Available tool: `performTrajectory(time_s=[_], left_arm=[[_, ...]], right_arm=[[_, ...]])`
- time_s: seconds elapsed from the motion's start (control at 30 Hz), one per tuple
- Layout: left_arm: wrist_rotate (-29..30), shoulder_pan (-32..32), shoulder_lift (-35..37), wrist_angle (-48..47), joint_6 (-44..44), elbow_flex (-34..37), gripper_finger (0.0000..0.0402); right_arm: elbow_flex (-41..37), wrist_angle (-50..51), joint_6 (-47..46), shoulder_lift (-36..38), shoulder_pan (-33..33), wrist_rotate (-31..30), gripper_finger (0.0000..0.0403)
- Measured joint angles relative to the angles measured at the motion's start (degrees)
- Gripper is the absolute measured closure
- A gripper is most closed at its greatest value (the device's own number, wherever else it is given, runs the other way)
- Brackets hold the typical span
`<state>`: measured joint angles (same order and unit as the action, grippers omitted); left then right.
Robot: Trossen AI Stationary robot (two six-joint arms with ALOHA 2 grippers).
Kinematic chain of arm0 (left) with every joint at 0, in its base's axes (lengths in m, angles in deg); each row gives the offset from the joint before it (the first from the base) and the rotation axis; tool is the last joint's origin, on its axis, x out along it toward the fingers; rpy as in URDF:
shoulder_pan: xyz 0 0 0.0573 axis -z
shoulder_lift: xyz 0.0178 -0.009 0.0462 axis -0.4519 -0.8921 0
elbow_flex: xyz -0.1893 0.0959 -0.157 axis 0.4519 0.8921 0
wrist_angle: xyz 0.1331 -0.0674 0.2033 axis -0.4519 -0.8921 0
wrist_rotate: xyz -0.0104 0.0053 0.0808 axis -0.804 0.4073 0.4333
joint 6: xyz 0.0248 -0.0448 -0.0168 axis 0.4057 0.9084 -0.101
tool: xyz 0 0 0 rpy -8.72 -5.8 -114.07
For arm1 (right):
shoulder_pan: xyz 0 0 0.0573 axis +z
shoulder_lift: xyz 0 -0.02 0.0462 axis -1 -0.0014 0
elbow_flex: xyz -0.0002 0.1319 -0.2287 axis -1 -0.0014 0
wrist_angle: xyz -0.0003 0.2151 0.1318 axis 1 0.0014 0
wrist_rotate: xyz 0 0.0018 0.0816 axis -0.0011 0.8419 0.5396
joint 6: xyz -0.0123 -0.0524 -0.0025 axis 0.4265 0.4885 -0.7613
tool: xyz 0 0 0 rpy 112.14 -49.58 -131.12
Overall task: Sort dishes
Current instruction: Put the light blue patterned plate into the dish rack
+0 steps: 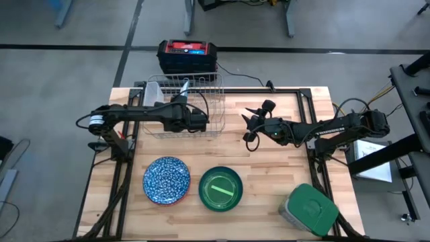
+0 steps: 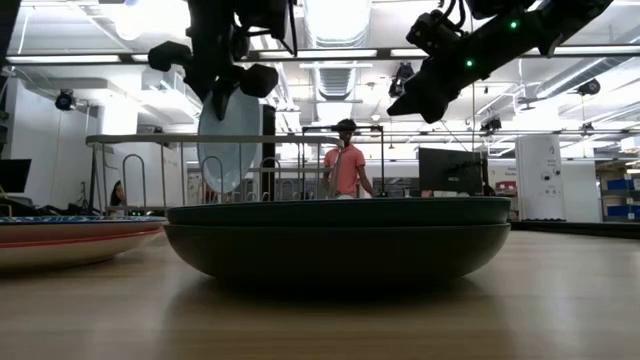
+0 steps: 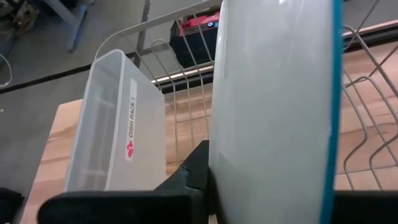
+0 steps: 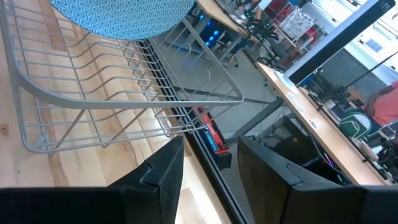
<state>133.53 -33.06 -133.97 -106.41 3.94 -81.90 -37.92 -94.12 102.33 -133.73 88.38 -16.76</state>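
Dark green bowl (image 2: 338, 240) upright; light blue plate (image 3: 273, 112) seemingly on edge over rack (image 1: 201, 111).

Left wrist view: light blue plate (image 3: 273, 106) cut off top & bottom; it hides the middle of the wire rack (image 3: 373, 106). Clear plastic bin (image 3: 112, 124): lower end behind the gripper body. High view: plate seen edge-on only, too thin to read. Low view: both arms cut off at top edge; patterned plate (image 2: 70, 235) cut off at left; person (image 2: 347, 160) in background too small for detail.
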Motion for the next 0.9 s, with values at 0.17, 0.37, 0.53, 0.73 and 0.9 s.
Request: performTrajectory(time_s=[0.17, 0.37, 0.53, 0.73, 0.9], left_arm=[[-0.6, -0.1, 0.0, 0.1, 0.9, 0.0, 0.0374], [-2.8, -0.2, 0.0, 0.9, 2.7, 1.3, 0.0374], [-3.9, -0.2, 0.0, 3.8, 3.7, 3.8, 0.0374], [-4.0, -0.2, 0.1, 6.5, 5.0, 6.6, 0.0374], [-4.4, -0.2, 0.1, 6.7, 6.1, 8.2, 0.0374]], right_arm=[[0.0, 0.0, 0.0, 0.0, 0.0, 0.0, 0.0270], [0.0, 0.0, 0.0, 0.0, 0.0, 0.0, 0.0273], [0.0, 0.0, 0.0, 0.0, 0.0, 0.0, 0.0264], [0.0, 0.0, 0.0, 0.0, 0.0, 0.0, 0.0256], [0.0, 0.2, 0.1, 0.0, 0.0, 0.1, 0.0259]])
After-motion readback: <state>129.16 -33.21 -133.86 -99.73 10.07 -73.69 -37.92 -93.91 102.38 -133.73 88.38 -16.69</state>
